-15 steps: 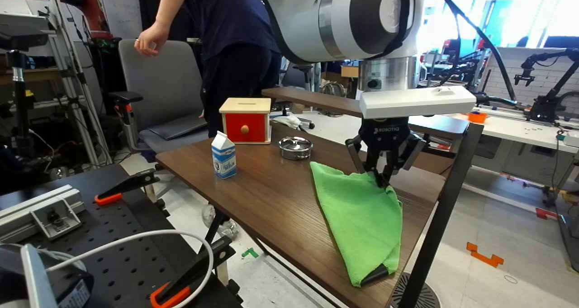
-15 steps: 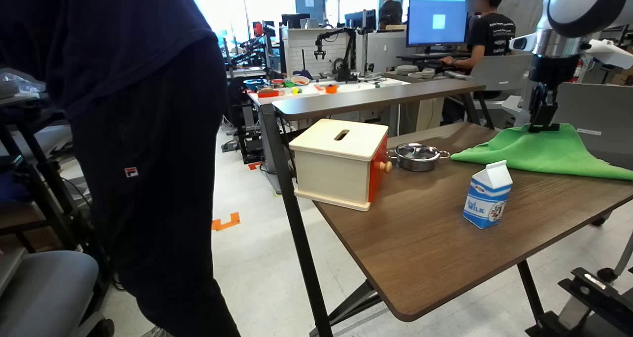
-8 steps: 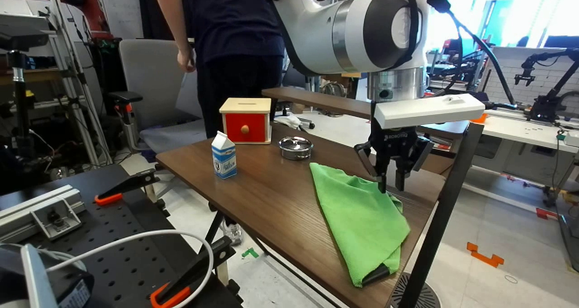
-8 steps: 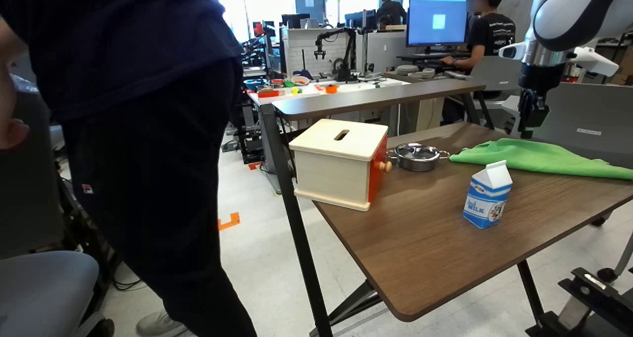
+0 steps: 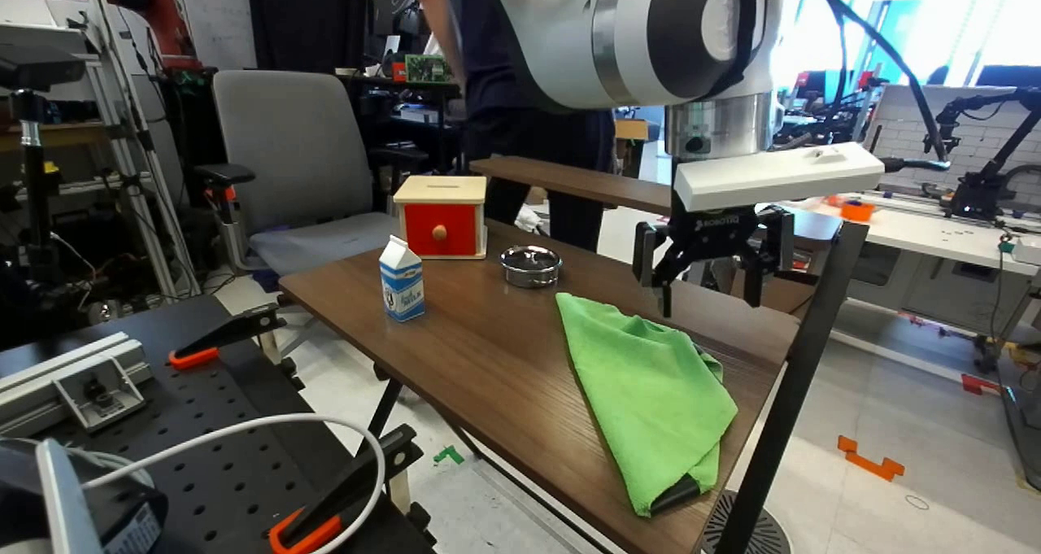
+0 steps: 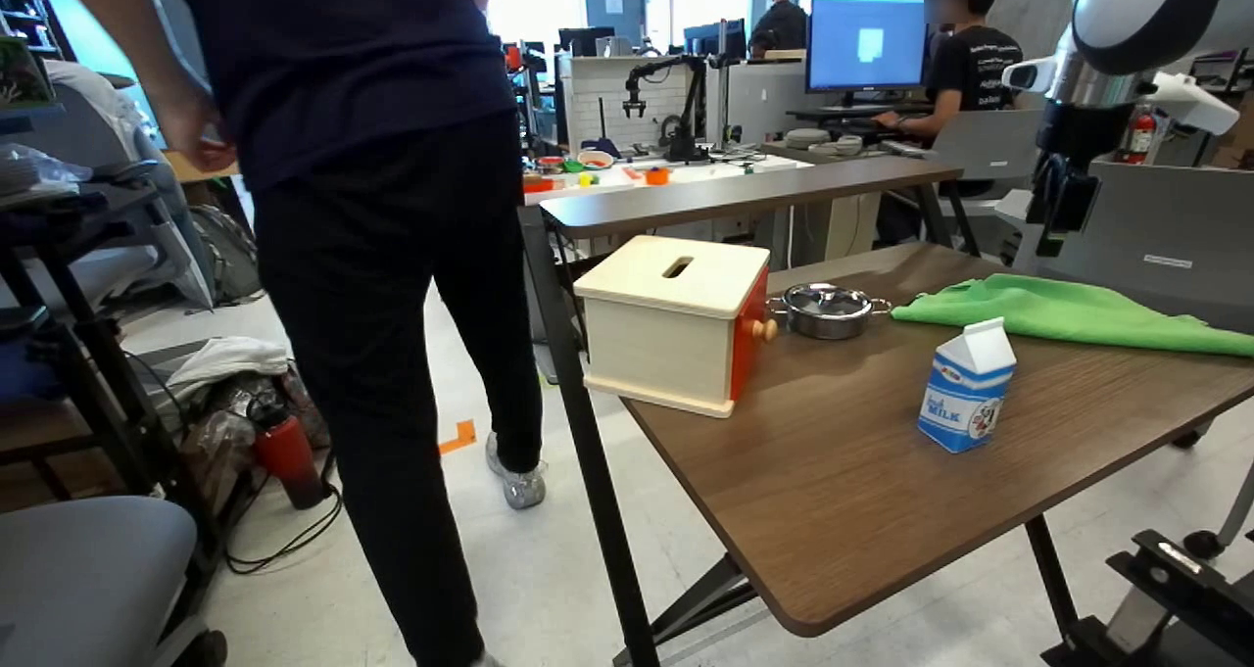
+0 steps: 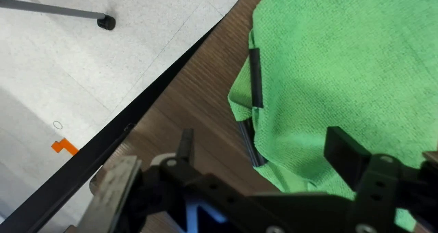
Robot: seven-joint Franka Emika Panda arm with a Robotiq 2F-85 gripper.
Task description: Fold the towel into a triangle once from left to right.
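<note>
The lime-green towel [image 5: 651, 399] lies folded over itself in a rough triangle on the brown table, as both exterior views show. In the wrist view two black tabs show along its edge, an upper tab [image 7: 256, 77] and a lower tab [image 7: 251, 142], with a bit of the under layer poking out beside them. My gripper [image 5: 709, 306] hangs above the towel's far edge with its jaws spread wide and nothing between them. Seen from the wrist, one finger [image 7: 186, 145] stands over bare wood and the opposite finger [image 7: 345, 154] over the cloth. Another black tab [image 5: 675, 495] shows at the near corner.
A wooden box with a red front [image 5: 440, 224], a lidded metal pot [image 5: 530, 267] and a blue-white milk carton [image 5: 402, 281] stand on the table [image 5: 488, 351]. A raised shelf [image 5: 569, 184] and a black post [image 5: 801, 375] border it. Someone stands behind the table.
My gripper has let go of the towel's edge, opened wide and risen. The lifted part of the cloth has dropped flat. The person has moved.
</note>
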